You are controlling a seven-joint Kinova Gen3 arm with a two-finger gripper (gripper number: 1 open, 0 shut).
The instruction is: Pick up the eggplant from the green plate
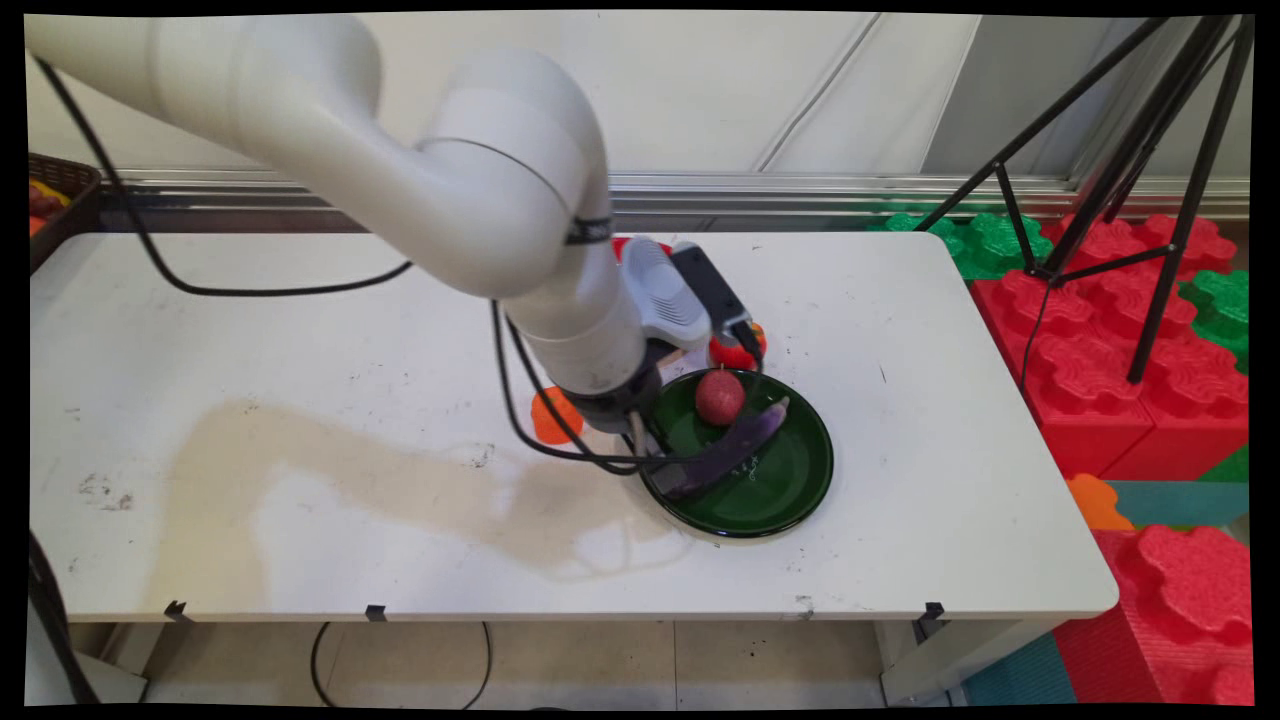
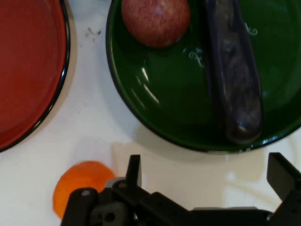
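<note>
Here gripper (image 2: 204, 176) hangs wide open, empty, beside green plate (image 1: 790, 490) rim. Eggplant (image 1: 735, 450) lies diagonally across plate (stem toward far right), red apple (image 1: 720, 396) beside it.

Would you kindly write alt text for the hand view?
The open gripper hovers over white table just outside a green plate holding a red apple and a purple eggplant. A red plate and an orange object lie nearby.

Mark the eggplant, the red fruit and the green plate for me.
eggplant (image 2: 233, 80): hand view, middle of its purple body.
red fruit (image 1: 720, 397): main view, centre of its top.
green plate (image 1: 790, 480): main view, bare inner floor near the front rim.
</note>
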